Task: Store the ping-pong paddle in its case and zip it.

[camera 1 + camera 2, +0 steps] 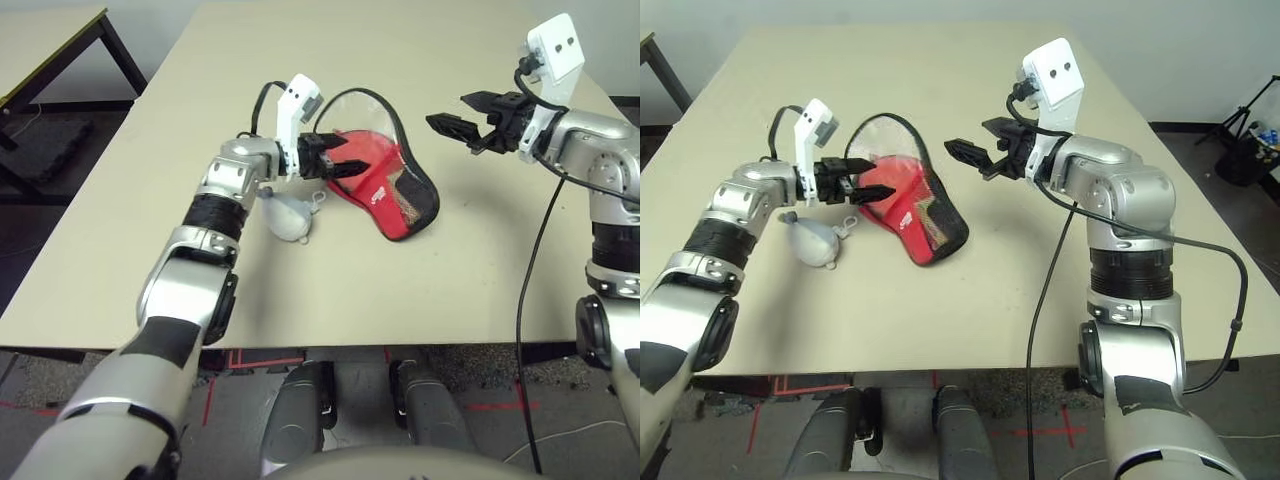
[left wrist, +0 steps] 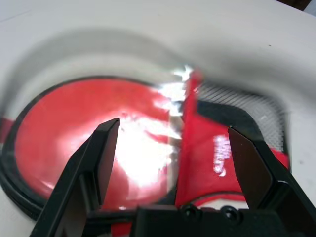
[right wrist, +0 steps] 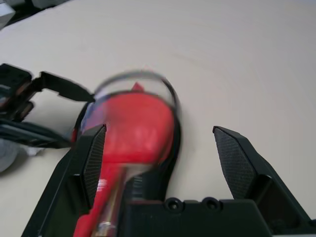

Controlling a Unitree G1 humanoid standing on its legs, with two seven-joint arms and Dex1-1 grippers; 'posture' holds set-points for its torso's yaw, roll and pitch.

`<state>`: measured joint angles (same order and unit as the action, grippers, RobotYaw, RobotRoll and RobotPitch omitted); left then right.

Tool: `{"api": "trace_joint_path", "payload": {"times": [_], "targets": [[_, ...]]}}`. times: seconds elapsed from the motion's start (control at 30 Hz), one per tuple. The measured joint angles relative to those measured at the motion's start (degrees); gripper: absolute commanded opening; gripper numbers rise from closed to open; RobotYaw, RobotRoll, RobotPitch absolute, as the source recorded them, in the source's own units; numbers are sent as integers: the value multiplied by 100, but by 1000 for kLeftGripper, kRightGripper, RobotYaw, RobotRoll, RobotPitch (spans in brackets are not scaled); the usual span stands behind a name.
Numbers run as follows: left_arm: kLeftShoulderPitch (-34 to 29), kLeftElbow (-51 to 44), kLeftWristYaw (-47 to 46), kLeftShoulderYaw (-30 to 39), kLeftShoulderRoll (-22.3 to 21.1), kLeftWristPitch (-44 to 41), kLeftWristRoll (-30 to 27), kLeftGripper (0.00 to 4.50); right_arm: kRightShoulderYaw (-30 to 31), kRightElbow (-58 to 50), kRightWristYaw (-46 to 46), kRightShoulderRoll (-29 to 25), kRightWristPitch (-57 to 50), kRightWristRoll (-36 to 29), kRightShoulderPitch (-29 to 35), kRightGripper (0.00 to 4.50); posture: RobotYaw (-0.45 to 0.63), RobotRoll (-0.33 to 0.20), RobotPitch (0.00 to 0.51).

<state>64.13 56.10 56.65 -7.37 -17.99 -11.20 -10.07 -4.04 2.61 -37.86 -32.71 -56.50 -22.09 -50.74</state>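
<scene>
Red case (image 1: 395, 190) lies unzipped mid-counter (image 1: 330, 290), the ping-pong paddle (image 2: 98, 133) inside. Left gripper (image 1: 345, 160) hovers open at it; right gripper (image 1: 455, 120) open alongside. Next: find the zipper pull.

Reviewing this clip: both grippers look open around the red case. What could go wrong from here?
1. The open left gripper hovers right at the red fabric case with black edging, whose clear flap stands open; closing here might pinch only the flap.
2. The red-faced ping-pong paddle lies inside the unzipped case; a nudge could slide it out.
3. The open right gripper hangs apart from the case, so nothing steadies it.
</scene>
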Motion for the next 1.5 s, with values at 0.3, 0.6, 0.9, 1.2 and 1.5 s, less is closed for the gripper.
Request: {"api": "trace_joint_path", "payload": {"times": [0.3,0.6,0.9,1.2,1.5], "targets": [[-390,-2265,416,265,-314,-953,-339,4500,-860,141,470,479,-2166,-706,779,4481,16,0,144],[-2396,-5592,261,272,-1172,-3196,-1057,4500,-2094,802,1465,980,-3422,-485,831,4481,48,0,140],[-2957,-6118,-221,415,-1251,-3648,-1357,4500,-2499,1118,1730,1448,-3407,-463,662,4481,51,0,141],[-2955,-6194,-511,415,-1034,-3663,-1551,4500,-2852,2013,2014,1985,-2601,-471,240,4481,56,0,143],[-2907,-6196,-629,415,-1027,-3673,-1670,4500,-3097,2828,2328,2375,-1635,-609,-23,4324,76,0,151]]}}
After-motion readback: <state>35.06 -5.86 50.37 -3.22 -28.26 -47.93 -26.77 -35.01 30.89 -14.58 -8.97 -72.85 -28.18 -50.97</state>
